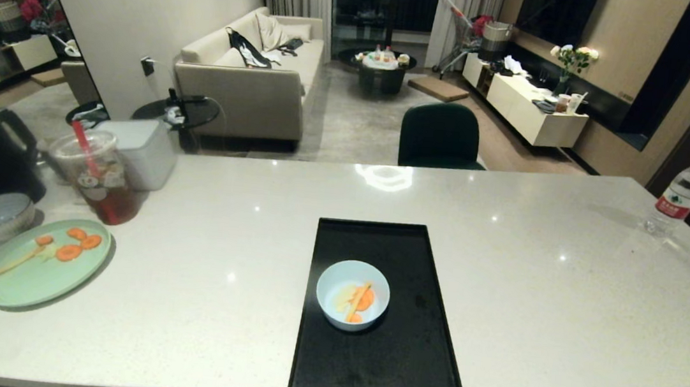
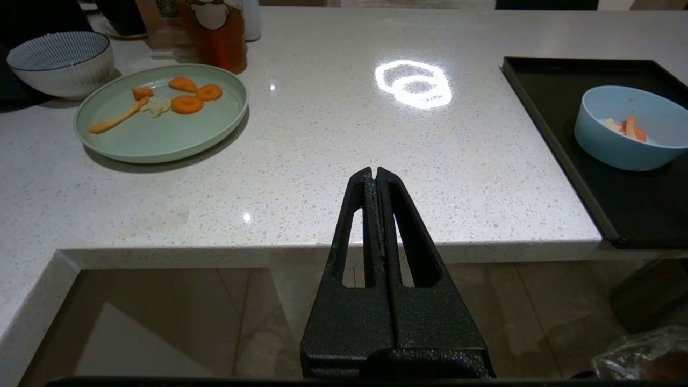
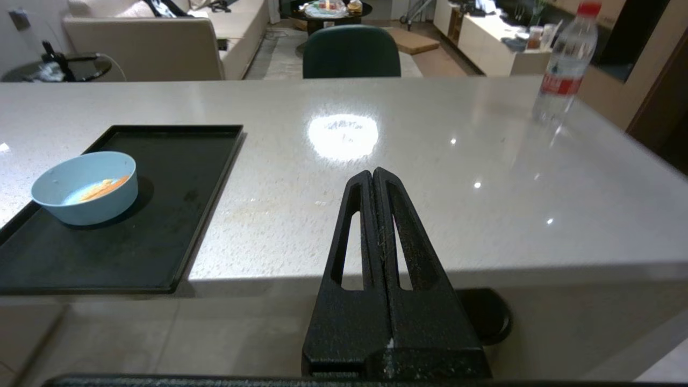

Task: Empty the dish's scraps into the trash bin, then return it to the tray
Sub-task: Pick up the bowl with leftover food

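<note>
Head view first: pretty much nothing's done yet. The dish [image 1: 351,303] sits on the tray [image 1: 404,366], near its middle, with the scraps [image 1: 359,299] in it, so tipping them out and bringing the dish back to the tray are both left to do. No arms show here, and the trash bin isn't properly visible, just a crinkly bit cut off at the lower edge, below the tray's near right corner, which might be its bag. Left wrist view: the left hand [image 2: 374,171] hangs off the table [image 2: 322,161] edge, well to the side of the tray, fingers pressed together and holding nothing; the dish [image 2: 629,129] is partly cropped at the frame edge. Right wrist view: the right hand [image 3: 373,173] is likewise closed up and empty on the tray's other side, and the dish's near wall hides most of the scraps.
</note>
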Controlling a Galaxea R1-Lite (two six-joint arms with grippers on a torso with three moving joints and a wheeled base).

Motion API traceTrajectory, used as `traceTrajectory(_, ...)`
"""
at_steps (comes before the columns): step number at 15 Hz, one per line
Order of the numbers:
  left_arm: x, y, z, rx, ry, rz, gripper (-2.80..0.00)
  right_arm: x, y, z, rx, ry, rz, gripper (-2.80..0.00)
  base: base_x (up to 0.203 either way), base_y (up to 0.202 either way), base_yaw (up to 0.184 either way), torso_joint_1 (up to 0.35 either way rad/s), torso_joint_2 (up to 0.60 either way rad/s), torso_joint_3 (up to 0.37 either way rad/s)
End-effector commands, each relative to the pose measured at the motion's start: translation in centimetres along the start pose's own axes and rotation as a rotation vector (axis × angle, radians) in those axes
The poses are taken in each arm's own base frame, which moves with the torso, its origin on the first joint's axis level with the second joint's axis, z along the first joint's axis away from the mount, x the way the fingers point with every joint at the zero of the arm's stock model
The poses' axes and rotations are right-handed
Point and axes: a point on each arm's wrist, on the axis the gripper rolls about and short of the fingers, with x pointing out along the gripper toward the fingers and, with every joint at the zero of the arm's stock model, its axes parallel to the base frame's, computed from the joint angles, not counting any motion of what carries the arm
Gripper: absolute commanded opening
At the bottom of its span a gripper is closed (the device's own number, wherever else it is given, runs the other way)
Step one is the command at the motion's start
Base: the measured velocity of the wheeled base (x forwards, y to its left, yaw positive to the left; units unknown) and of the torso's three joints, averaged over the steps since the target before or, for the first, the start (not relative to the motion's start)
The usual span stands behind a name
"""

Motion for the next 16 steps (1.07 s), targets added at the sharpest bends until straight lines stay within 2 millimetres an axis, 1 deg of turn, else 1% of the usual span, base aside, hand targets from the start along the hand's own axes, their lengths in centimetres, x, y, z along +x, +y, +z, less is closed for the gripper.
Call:
traceTrajectory(1, 0.0, 0.0, 0.0, -0.001, 0.001, 0.001, -2.8, 1.6, -0.1, 2.7, -0.019, 0.051, 0.009, -2.8, 0.0, 0.0, 0.0, 0.0, 0.0, 0.0)
traceTrajectory(3, 0.0, 0.0, 0.0, -0.001, -0.001, 0.0, -2.8, 3.8, -0.2, 6.0, -0.038, 0.09, 0.044, -2.8, 0.0, 0.0, 0.0, 0.0, 0.0, 0.0)
traceTrajectory(5, 0.0, 0.0, 0.0, -0.001, 0.0, 0.0, -2.8, 6.9, -0.3, 8.2, -0.05, 0.155, 0.099, -2.8, 0.0, 0.0, 0.0, 0.0, 0.0, 0.0)
traceTrajectory(7, 0.0, 0.0, 0.0, -0.001, 0.001, 0.001, -2.8, 10.6, -0.3, 8.8, -0.065, 0.256, 0.14, -2.8, 0.0, 0.0, 0.0, 0.0, 0.0, 0.0)
traceTrajectory(9, 0.0, 0.0, 0.0, -0.001, 0.001, 0.001, -2.8, 14.6, 0.0, 8.5, -0.056, 0.37, 0.199, -2.8, 0.0, 0.0, 0.0, 0.0, 0.0, 0.0)
traceTrajectory(10, 0.0, 0.0, 0.0, -0.001, 0.001, 0.001, -2.8, 16.7, 0.6, 8.2, -0.035, 0.421, 0.244, -2.8, 0.0, 0.0, 0.0, 0.0, 0.0, 0.0)
traceTrajectory(12, 0.0, 0.0, 0.0, -0.001, 0.001, 0.001, -2.8, 21.1, 2.9, 8.2, 0.035, 0.502, 0.359, -2.8, 0.0, 0.0, 0.0, 0.0, 0.0, 0.0)
traceTrajectory(13, 0.0, 0.0, 0.0, -0.001, 0.0, 0.001, -2.8, 22.8, 4.4, 8.4, 0.069, 0.523, 0.409, -2.8, 0.0, 0.0, 0.0, 0.0, 0.0, 0.0)
traceTrajectory(14, 0.0, 0.0, 0.0, -0.001, 0.001, 0.001, -2.8, 24.6, 6.5, 8.6, 0.113, 0.552, 0.462, -2.8, 0.0, 0.0, 0.0, 0.0, 0.0, 0.0)
traceTrajectory(15, 0.0, 0.0, 0.0, -0.001, 0.0, 0.0, -2.8, 25.8, 8.8, 8.8, 0.154, 0.583, 0.513, -2.8, 0.0, 0.0, 0.0, 0.0, 0.0, 0.0)
traceTrajectory(16, 0.0, 0.0, 0.0, -0.001, 0.001, 0.001, -2.8, 26.7, 10.8, 8.9, 0.193, 0.617, 0.544, -2.8, 0.0, 0.0, 0.0, 0.0, 0.0, 0.0)
